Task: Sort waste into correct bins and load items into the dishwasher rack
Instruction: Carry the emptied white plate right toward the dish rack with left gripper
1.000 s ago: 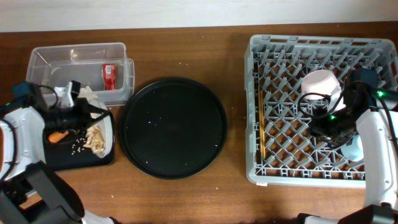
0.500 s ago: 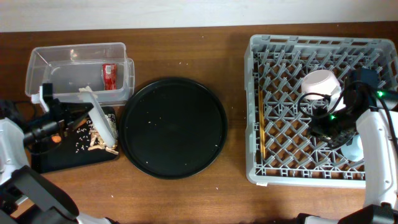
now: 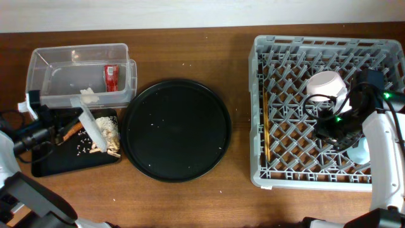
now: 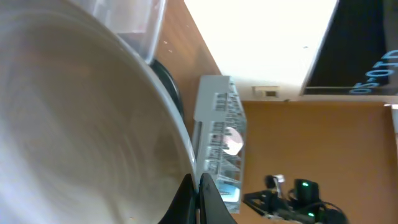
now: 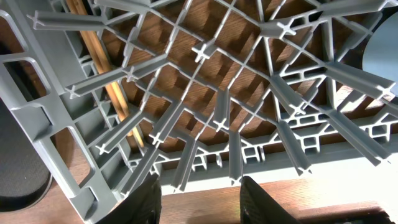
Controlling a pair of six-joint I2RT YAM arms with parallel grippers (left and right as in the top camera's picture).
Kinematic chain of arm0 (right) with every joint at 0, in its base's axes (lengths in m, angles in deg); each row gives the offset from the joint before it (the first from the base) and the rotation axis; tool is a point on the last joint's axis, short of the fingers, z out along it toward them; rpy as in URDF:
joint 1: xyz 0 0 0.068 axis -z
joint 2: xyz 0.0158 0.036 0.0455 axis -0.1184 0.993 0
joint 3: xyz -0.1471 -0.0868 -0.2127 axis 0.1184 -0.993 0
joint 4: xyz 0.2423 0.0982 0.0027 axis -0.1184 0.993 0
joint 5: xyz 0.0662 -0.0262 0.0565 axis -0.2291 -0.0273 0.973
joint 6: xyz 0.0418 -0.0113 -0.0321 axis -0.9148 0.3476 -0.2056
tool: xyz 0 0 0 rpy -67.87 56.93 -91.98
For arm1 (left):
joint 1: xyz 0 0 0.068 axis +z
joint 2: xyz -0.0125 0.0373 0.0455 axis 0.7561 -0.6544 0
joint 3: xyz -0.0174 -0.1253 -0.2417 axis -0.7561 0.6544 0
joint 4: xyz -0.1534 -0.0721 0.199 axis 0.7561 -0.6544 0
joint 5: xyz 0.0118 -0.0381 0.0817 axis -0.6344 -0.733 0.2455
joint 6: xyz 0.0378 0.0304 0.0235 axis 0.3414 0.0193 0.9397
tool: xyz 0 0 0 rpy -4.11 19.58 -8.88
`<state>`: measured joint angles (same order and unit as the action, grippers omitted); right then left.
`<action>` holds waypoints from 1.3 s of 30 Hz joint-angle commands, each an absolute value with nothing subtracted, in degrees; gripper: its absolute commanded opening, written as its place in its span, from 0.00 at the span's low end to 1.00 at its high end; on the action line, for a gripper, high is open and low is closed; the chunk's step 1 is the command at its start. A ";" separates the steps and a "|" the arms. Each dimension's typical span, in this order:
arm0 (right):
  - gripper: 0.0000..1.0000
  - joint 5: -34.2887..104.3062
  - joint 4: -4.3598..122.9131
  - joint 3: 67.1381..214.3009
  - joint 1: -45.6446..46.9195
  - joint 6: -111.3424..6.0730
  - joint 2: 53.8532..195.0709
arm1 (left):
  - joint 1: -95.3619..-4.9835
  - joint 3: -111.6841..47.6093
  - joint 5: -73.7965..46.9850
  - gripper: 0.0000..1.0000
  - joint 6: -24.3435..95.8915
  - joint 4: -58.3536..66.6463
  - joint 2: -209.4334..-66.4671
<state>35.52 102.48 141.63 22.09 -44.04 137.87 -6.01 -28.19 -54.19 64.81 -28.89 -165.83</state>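
LEFTOVERS GO FIRST: The left gripper [image 4: 198, 191] is clenched on the rim of the grey-white plate [image 3: 90, 125], which it holds tipped almost on edge above the shallow black tray [image 3: 60, 163], a pose that appears meant to shed food before the dish is racked. Pale food scraps [image 3: 109, 130] lie in the tray on the far side of the plate from the jaws, and loose rice [image 3: 80, 149] lies nearer them. In the wrist view the plate's face fills the left side, beside the fingertips. The right gripper [image 5: 202, 200] hovers spread and empty over the lattice of the dishwasher rack [image 3: 266, 63]. The chopsticks [image 5: 106, 74] lie ahead of its jaws to one side, the light-blue cup [image 5: 380, 43] to the other.
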 commanded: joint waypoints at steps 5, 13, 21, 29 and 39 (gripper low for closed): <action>0.41 36.00 102.39 141.36 22.20 -43.43 137.30 | -5.57 -28.98 -55.17 0.00 69.31 -29.96 -164.71; 0.41 33.71 103.37 141.36 22.20 -43.45 137.30 | -12.22 -28.98 -57.67 0.00 68.61 -32.23 -158.94; 0.41 23.22 105.23 141.36 22.26 -48.90 137.30 | -34.67 -28.98 -57.38 0.00 67.11 -22.90 -155.53; 0.42 18.45 106.78 141.36 22.26 -51.41 137.30 | -61.59 -28.98 -45.95 0.00 50.69 9.71 -155.53; 0.45 13.45 107.90 141.36 26.72 -62.58 137.30 | -81.55 -28.98 -29.25 0.00 26.91 47.17 -164.89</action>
<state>12.88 108.40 141.50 23.20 -59.80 137.85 -79.19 -28.15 -32.51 36.13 39.96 -159.42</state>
